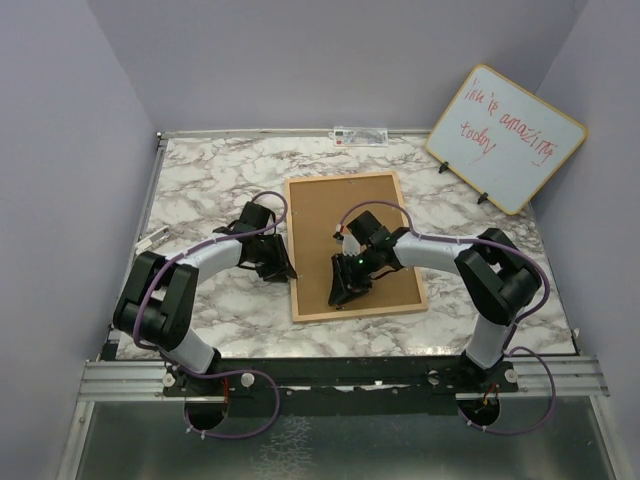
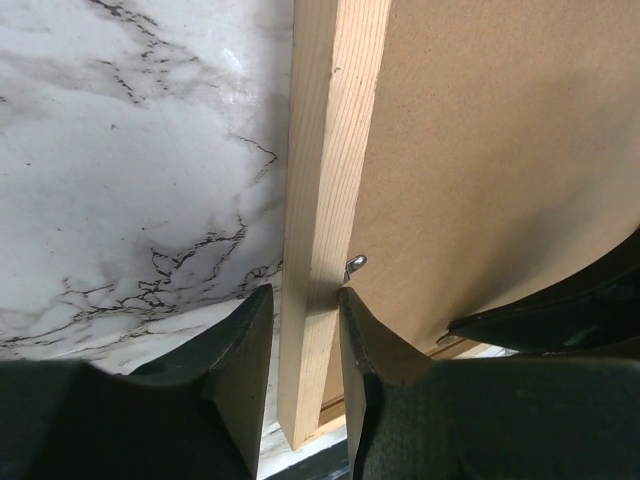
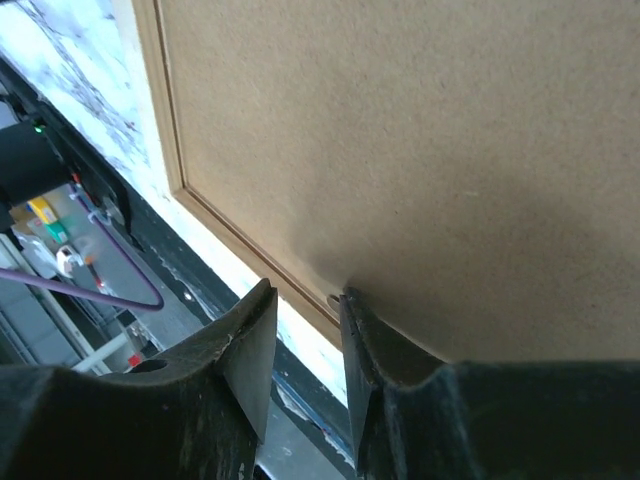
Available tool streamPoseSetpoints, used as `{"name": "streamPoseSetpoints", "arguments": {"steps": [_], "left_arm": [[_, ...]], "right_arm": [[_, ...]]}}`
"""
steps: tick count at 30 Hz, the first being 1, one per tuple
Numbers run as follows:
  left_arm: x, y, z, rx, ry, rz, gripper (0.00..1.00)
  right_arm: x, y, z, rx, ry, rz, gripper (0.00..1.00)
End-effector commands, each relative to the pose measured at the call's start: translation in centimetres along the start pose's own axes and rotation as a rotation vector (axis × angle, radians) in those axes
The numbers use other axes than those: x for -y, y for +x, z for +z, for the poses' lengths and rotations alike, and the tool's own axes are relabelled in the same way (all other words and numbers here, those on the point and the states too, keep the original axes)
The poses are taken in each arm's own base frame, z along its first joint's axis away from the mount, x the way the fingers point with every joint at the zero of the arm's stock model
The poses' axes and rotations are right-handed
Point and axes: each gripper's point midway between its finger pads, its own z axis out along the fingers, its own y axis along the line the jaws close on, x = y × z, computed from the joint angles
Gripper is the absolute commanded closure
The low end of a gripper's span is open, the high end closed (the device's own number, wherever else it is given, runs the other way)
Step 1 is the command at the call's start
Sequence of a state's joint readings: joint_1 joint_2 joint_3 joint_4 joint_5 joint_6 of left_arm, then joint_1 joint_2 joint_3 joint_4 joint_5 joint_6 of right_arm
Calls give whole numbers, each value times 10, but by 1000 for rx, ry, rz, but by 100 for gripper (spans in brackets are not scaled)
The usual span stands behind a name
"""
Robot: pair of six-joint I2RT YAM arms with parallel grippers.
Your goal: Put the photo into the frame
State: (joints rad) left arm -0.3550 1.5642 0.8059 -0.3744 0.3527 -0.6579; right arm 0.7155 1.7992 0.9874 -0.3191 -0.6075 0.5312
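The rectangular picture frame of thin light wood (image 1: 340,178) lies flat and face down at the middle of the overhead view, on the white marble-patterned table (image 1: 200,180). Its plain brown backing board (image 1: 345,215) faces up and fills the space inside the rails. The long sides run from the top of the view towards the bottom, tilted a little to the right.

My left gripper (image 1: 280,268) sits at the frame's left rail, near its lower left corner. In the left wrist view the rail runs straight up the picture between my two dark fingers (image 2: 250,360). One finger is on the marble side and the other on the backing side. The jaws are narrowed until the rail takes up nearly all the gap. I cannot tell whether the pads are pressing on the wood or only stand close beside it. A small metal tab (image 2: 355,263) sticks out at the rail's inner edge, just above the tip of the finger on the right.

My right gripper (image 1: 345,290) is over the lower part of the backing board, close to the frame's bottom rail. In the right wrist view its jaws stand part-way apart with a clear gap. Through the gap the pale bottom rail shows, and nothing is clamped between them.

A wood-edged whiteboard with red writing (image 1: 505,138) leans at the upper right, well apart from the frame.
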Motion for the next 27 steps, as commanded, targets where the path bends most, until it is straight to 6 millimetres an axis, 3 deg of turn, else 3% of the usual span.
{"name": "streamPoseSetpoints", "arguments": {"steps": [1,6,12,20,27], "left_arm": [[-21,-5,3,54,-95,-9,67],[-24,-4,5,47,-104,-12,68],[-24,-2,7,39,-101,-16,68],[-25,-3,8,41,-103,-15,69],[-25,-2,10,33,-100,-13,73]], "right_arm": [[24,28,-2,-110,106,-6,63],[19,38,2,-172,49,-27,63],[20,30,12,-164,44,-36,63],[20,40,18,-212,30,-67,65],[11,22,27,-146,14,-87,64]]}}
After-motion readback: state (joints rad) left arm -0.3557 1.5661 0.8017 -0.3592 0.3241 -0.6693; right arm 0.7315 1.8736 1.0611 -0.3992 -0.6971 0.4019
